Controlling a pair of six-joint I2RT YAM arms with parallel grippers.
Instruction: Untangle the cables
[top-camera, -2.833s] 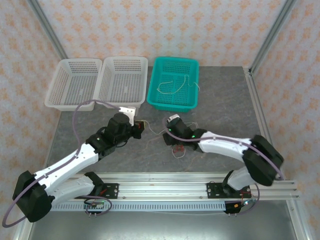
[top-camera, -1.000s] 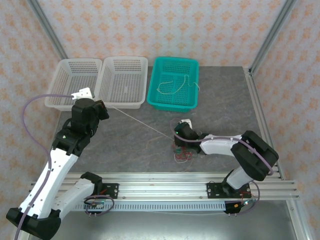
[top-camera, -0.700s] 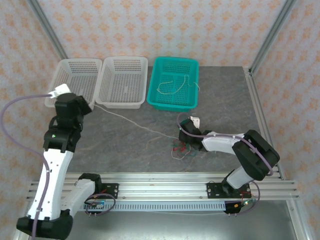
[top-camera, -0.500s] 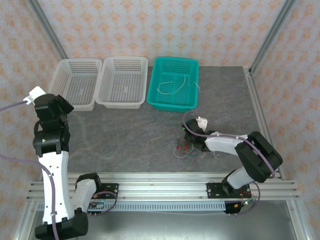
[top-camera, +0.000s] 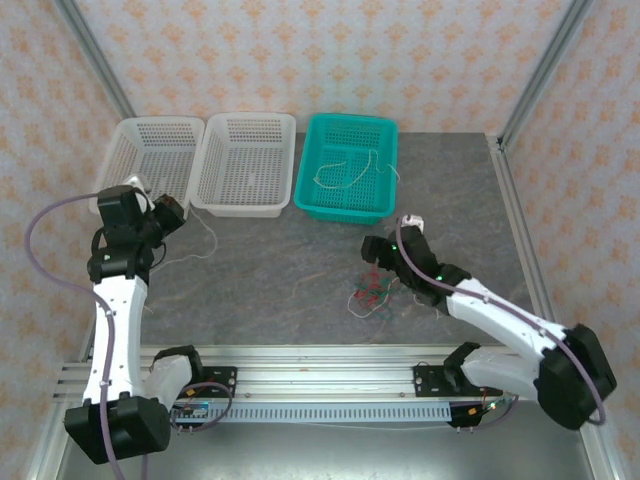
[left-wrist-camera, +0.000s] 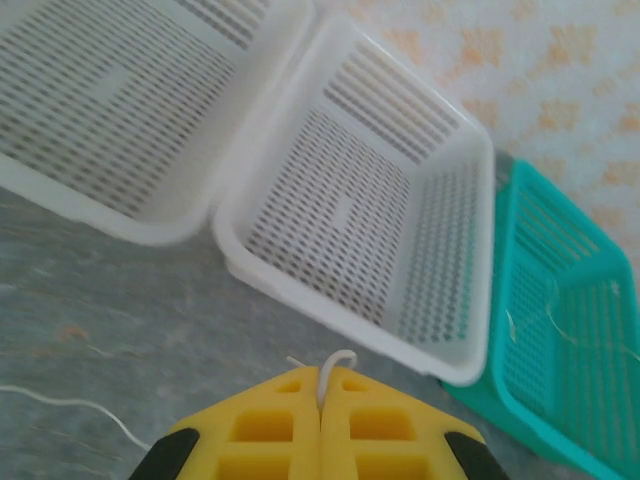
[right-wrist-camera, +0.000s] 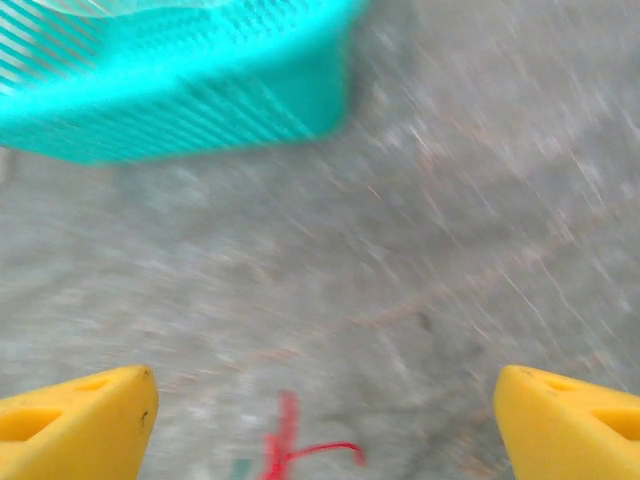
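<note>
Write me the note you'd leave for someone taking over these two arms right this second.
Left gripper: shut on a thin cream-white wire, in front of the white perforated plastic baskets.
Right gripper: open, holding nothing, hovering over the small tangle of red and green wires.
Done: another cream-white wire lies in the teal plastic basket; the held one appears clear of the tangle.
Left: set the held wire down, then separate the red and green ones.
</note>
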